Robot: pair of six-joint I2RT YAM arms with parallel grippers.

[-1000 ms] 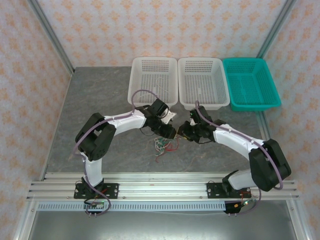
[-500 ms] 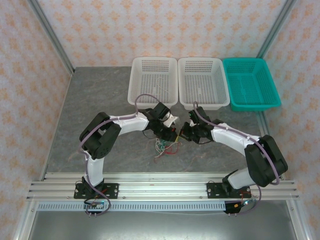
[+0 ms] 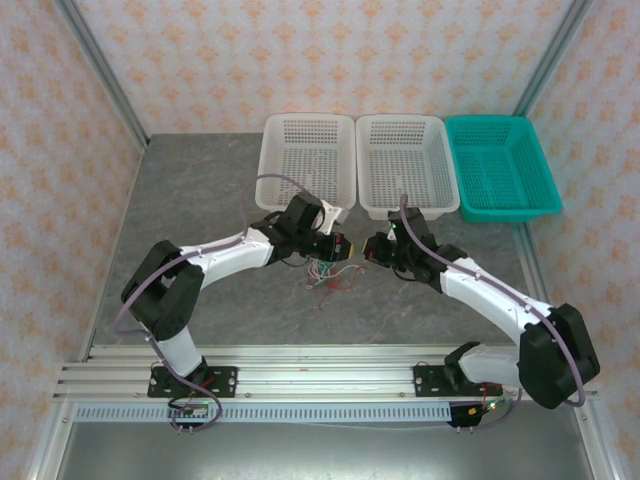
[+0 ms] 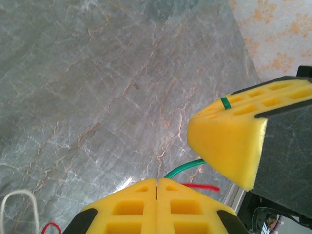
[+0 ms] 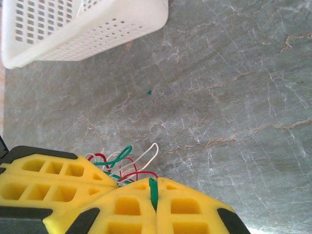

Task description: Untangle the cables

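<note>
Cables (image 3: 325, 277) knotted in one clump over the surface (image 3: 200, 200), near its middle. Left end effector (image 3: 338, 247) shut above the clump; right end effector (image 3: 367, 250) pinched on a green strand (image 5: 154, 192). Early, seemingly: nothing freed, all separating ahead.

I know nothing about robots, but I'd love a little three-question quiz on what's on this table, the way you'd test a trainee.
1. Multiple choice: how many baskets stand along the far edge of the table? A) two B) three C) five
2. True or false: the right gripper is shut on a green cable.
3. Short answer: name the three colours in the tangle of cables beside that gripper.

Key: 1 B; 2 true; 3 red, green and white.
</note>
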